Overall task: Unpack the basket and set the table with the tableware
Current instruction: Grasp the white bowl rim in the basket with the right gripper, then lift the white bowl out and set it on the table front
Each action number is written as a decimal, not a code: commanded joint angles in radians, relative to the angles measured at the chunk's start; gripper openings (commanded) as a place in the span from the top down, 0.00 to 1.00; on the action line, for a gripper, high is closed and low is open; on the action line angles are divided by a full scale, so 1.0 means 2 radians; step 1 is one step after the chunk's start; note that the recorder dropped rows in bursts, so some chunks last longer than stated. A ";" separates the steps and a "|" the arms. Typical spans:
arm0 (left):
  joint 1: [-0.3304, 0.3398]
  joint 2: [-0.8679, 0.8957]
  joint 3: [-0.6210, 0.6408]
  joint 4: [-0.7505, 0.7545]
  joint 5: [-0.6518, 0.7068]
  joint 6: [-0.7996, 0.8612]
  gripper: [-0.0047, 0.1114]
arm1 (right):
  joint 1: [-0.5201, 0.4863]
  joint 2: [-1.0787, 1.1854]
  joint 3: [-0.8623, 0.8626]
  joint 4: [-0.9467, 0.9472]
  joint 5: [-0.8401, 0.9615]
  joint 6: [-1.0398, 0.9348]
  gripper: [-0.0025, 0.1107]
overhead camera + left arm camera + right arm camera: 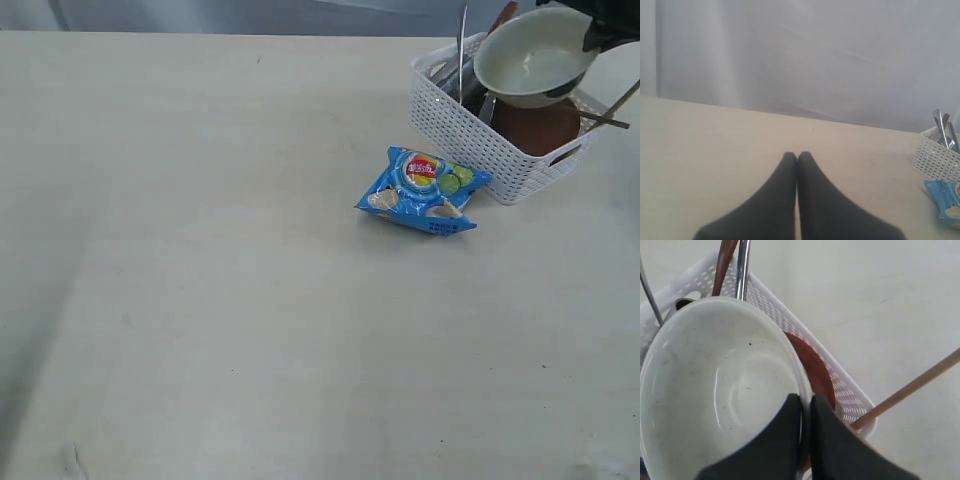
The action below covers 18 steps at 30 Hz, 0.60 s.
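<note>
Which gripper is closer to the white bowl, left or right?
The right gripper. Its fingers pinch the rim of the bowl above the basket; the left gripper is shut over the table, well away from it.

a: how's the light in the exterior view?

b: bright, soft and even. the table (200, 300) reads pale, nearly washed out, with a dimmer band down the lower left of the frame. the snack bag (424, 192) throws only a thin, soft shadow.

a: and your wrist cameras?

b: my left gripper (797, 154) is a dark, blurred mass, too close to focus, and that whole picture looks hazy and grey. my right gripper (805, 399) is just as soft. the bowl (715, 390) beyond it is sharper, with a mild sheen inside and no hard glare. the basket (840, 385) lattice is fairly crisp.
</note>
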 commanded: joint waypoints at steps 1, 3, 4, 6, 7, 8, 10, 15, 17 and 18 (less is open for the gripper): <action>-0.001 -0.001 0.001 0.005 0.001 0.003 0.96 | -0.002 -0.026 -0.003 0.005 0.011 0.001 0.98; -0.001 -0.001 0.001 0.005 0.001 0.003 0.96 | -0.002 -0.040 -0.003 0.025 0.017 -0.021 0.98; -0.001 -0.001 0.001 0.005 0.001 0.003 0.96 | -0.002 -0.046 -0.003 0.035 0.021 -0.035 0.98; -0.001 -0.001 0.001 0.005 0.001 0.003 0.96 | -0.002 -0.062 -0.003 0.052 0.033 -0.059 0.98; -0.001 -0.001 0.001 0.005 0.001 0.003 0.96 | -0.002 -0.072 -0.002 0.057 0.038 -0.067 0.98; -0.001 -0.001 0.001 0.005 0.001 0.003 0.96 | -0.002 -0.084 0.002 0.066 0.042 -0.079 0.98; -0.001 -0.001 0.001 0.005 0.001 0.003 0.96 | -0.002 -0.111 0.023 0.088 0.041 -0.102 0.98; -0.001 -0.001 0.001 0.005 0.001 0.003 0.96 | 0.001 -0.204 0.136 0.163 0.036 -0.171 0.98; -0.001 -0.001 0.001 0.005 0.001 0.003 0.96 | 0.013 -0.247 0.201 0.200 0.019 -0.203 0.98; -0.001 -0.001 0.001 0.005 0.001 0.003 0.96 | 0.024 -0.271 0.238 0.212 0.006 -0.212 0.98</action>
